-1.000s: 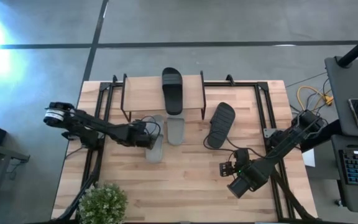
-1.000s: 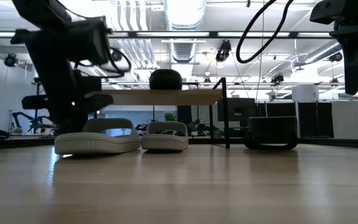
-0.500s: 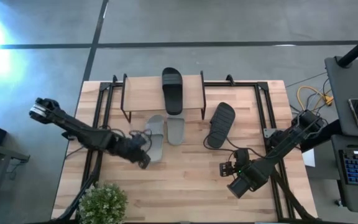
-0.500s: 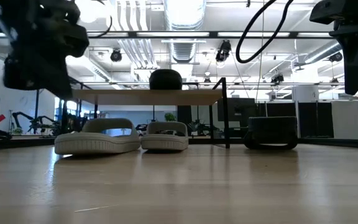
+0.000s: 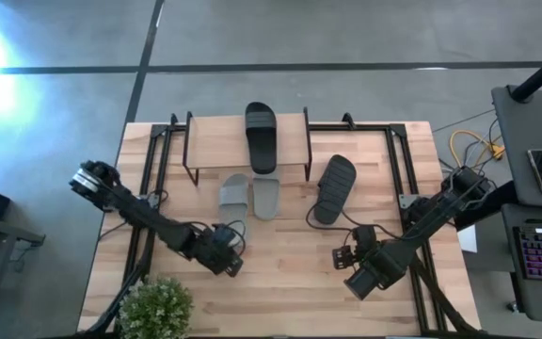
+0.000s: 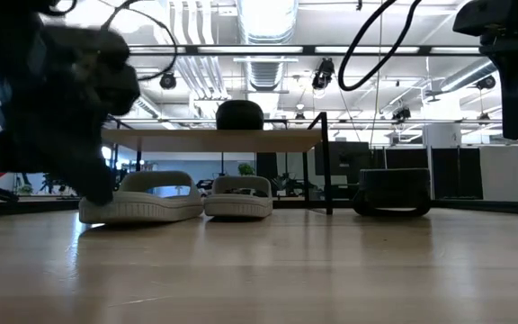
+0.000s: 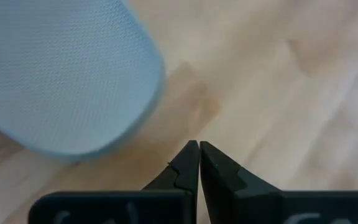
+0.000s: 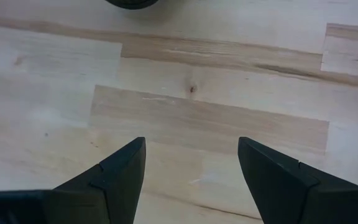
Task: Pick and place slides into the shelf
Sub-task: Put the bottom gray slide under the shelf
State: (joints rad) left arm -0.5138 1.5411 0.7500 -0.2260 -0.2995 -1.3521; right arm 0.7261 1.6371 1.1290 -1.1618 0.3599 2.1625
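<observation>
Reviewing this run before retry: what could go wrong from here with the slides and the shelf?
1. The left gripper is shut, empty, near the grey slides' heels; it must open before any pick or it may just shove them.
2. The two grey slides lie close side by side, partly under the shelf; gripping one could drag the other or hit a shelf leg.
3. One black slide lies angled outside the shelf; the right gripper, open, may grip it crooked.
</observation>
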